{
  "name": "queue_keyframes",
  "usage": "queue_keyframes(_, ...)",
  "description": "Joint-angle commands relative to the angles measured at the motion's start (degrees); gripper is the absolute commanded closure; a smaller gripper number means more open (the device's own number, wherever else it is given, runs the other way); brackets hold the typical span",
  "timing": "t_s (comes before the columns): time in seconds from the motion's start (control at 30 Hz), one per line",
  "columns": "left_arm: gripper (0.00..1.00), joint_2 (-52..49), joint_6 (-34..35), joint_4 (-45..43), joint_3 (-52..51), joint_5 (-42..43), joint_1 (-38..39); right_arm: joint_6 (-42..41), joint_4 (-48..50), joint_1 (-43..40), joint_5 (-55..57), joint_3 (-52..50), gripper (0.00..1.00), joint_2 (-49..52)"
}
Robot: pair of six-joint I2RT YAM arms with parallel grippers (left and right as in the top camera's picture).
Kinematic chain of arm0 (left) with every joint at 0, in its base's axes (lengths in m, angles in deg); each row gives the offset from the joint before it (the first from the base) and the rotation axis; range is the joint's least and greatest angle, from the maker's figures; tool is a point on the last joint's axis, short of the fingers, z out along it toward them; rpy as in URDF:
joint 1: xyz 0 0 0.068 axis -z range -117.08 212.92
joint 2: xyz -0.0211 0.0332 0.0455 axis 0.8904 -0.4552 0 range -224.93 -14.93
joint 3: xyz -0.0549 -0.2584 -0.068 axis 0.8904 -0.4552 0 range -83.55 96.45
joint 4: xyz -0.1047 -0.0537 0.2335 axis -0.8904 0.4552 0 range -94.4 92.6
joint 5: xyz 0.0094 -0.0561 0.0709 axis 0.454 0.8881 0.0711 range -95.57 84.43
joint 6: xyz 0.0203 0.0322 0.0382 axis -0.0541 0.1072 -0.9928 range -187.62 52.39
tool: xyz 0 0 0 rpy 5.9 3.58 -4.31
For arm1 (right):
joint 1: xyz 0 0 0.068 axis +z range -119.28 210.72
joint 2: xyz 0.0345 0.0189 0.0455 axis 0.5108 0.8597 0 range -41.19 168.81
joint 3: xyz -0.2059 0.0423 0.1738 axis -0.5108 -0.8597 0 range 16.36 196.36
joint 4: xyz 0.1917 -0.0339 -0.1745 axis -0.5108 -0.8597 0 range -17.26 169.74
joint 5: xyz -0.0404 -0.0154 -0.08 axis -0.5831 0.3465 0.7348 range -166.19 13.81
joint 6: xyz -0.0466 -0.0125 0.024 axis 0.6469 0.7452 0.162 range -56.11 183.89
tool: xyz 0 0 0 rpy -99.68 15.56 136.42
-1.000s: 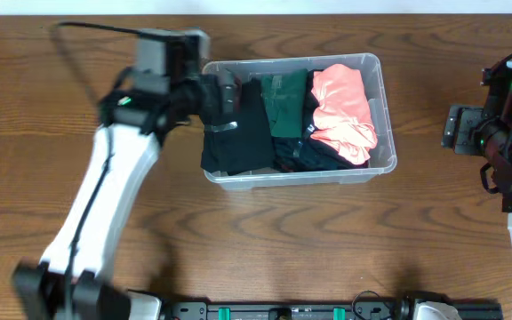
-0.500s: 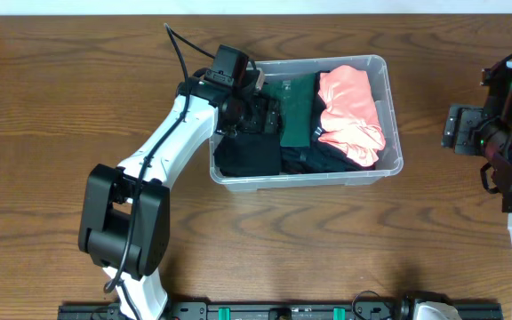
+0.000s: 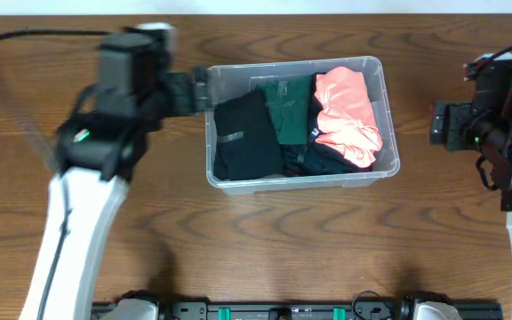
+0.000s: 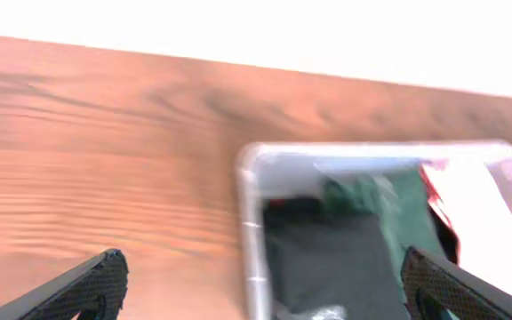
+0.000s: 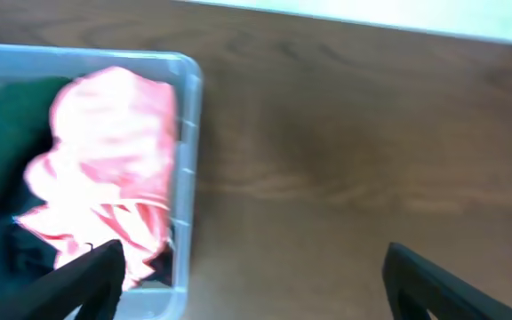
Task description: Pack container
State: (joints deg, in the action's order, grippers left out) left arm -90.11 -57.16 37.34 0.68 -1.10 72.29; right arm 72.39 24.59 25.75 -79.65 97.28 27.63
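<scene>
The clear plastic container (image 3: 388, 107) sits at the table's upper middle. It holds a black garment (image 3: 245, 135) on the left, a dark green one (image 3: 290, 105) in the middle and a pink one (image 3: 347, 114) on the right. My left gripper (image 3: 199, 90) is open and empty, just left of the container's left rim (image 4: 248, 222), with the black garment (image 4: 327, 258) ahead. My right gripper (image 3: 436, 124) is open and empty, apart from the container's right side; the right wrist view shows the pink garment (image 5: 105, 160) and the container wall (image 5: 188, 169).
Brown wooden table (image 3: 265, 240) all round the container. A black rail (image 3: 283, 311) runs along the front edge. A pale wall edge shows beyond the table in the left wrist view (image 4: 327, 36).
My left gripper has come out of the container, leaving the black garment lying inside at the left, and now hangs outside the left rim. The container shifted slightly. The right arm edged left.
</scene>
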Motion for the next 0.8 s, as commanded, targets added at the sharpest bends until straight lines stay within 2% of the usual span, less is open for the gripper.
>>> queue_keyframes(0.0,0.02,-0.8,-0.3,3.0,-0.4,-5.4,-4.8,4.4,1.2,2.8,-5.8,-0.1,0.06,2.7)
queue_keyframes(0.07,0.02,-1.6,-0.3,5.1,-0.9,-5.4,-7.5,4.5,2.8,4.3,-5.8,-0.1,0.01,5.8)
queue_keyframes(0.27,0.02,-4.1,-0.4,7.1,-2.2,-5.4,-11.4,4.4,10.7,5.0,-5.8,-0.1,0.01,15.1)
queue_keyframes(0.4,0.02,-4.4,-0.6,9.0,-2.2,-5.4,-12.9,4.7,10.0,4.7,-5.9,-0.1,0.01,16.9)
queue_keyframes(0.6,0.02,2.7,-3.2,11.0,-4.3,-5.1,-12.4,0.5,6.4,3.5,-5.1,-0.3,0.01,11.7)
queue_keyframes(0.77,0.02,17.8,-4.4,10.5,-14.2,-4.9,-12.5,-1.5,7.8,3.5,-1.9,-8.3,0.01,-0.5)
